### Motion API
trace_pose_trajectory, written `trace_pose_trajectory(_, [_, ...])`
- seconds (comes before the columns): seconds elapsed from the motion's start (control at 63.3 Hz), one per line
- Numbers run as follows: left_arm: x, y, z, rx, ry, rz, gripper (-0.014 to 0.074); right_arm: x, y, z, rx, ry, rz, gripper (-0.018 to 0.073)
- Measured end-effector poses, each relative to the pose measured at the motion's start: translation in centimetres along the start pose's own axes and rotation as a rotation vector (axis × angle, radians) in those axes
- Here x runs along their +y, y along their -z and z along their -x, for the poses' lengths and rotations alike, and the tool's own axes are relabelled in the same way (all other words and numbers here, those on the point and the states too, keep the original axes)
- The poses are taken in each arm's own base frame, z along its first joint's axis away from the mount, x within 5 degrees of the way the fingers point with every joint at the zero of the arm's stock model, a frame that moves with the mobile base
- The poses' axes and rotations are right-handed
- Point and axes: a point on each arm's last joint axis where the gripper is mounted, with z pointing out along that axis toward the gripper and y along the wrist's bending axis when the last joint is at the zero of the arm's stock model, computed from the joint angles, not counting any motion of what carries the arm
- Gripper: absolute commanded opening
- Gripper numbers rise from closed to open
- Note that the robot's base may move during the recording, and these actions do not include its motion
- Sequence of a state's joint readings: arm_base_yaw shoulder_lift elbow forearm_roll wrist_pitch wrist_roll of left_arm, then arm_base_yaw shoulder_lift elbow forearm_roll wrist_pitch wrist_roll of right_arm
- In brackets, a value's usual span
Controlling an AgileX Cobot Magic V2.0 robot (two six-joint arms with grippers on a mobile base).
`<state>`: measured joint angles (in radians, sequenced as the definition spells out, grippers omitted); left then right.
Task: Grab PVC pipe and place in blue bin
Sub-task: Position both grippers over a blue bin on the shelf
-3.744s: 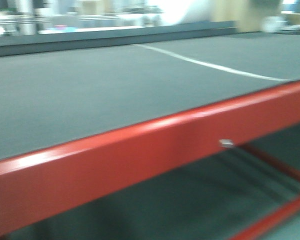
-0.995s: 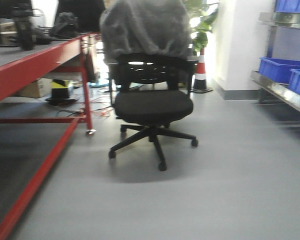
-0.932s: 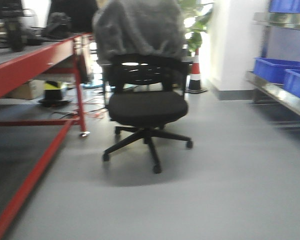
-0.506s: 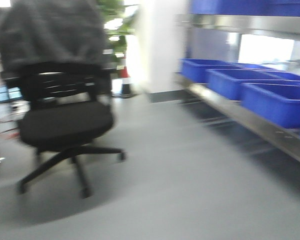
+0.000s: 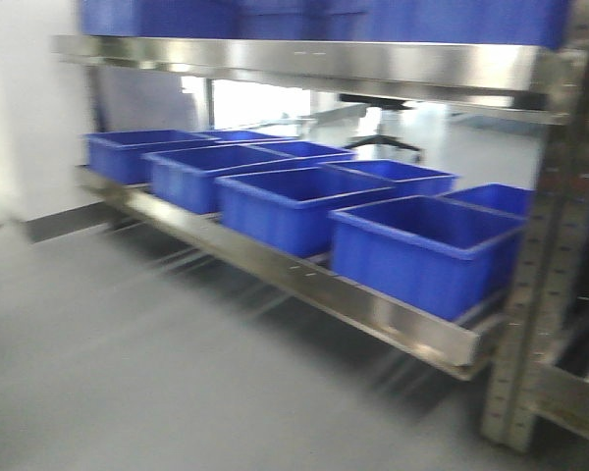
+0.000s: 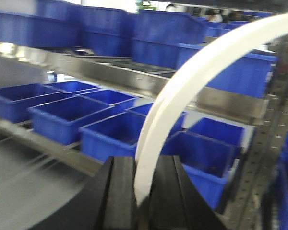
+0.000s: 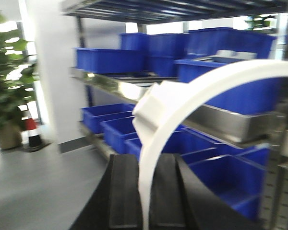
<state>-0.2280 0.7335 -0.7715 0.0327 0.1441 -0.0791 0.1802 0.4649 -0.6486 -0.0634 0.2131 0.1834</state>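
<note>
A white curved PVC pipe (image 6: 182, 91) rises from between the black fingers of my left gripper (image 6: 143, 191), which is shut on it, and arcs up to the right. My right gripper (image 7: 146, 201) is shut on another white curved PVC pipe (image 7: 156, 129) with a thicker coupling at its bend. Several open blue bins stand in a row on the low steel shelf; the nearest blue bin (image 5: 427, 250) looks empty. Neither gripper shows in the front view. The frames are motion-blurred.
A steel shelf rail (image 5: 373, 309) carries the bins a little above the grey floor (image 5: 128, 373). A perforated steel upright (image 5: 540, 294) stands at the right. More blue bins (image 7: 110, 60) fill the upper shelves. A potted plant (image 7: 7, 96) and traffic cone (image 7: 32, 132) stand far left.
The front view has swung right, from the red-framed table past the black office chair to the steel shelf with blue bins, which is now close in front.
</note>
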Motion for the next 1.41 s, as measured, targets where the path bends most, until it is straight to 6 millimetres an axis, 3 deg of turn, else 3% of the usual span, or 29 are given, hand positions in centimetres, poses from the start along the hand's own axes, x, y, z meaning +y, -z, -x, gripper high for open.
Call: trace_pose_trajectory(1.406, [0.02, -0.82, -0.51, 0.032, 0.0, 0.001, -0.0111, -0.01, -0.01, -0.05, 0.002, 0.0, 0.0, -0.0169])
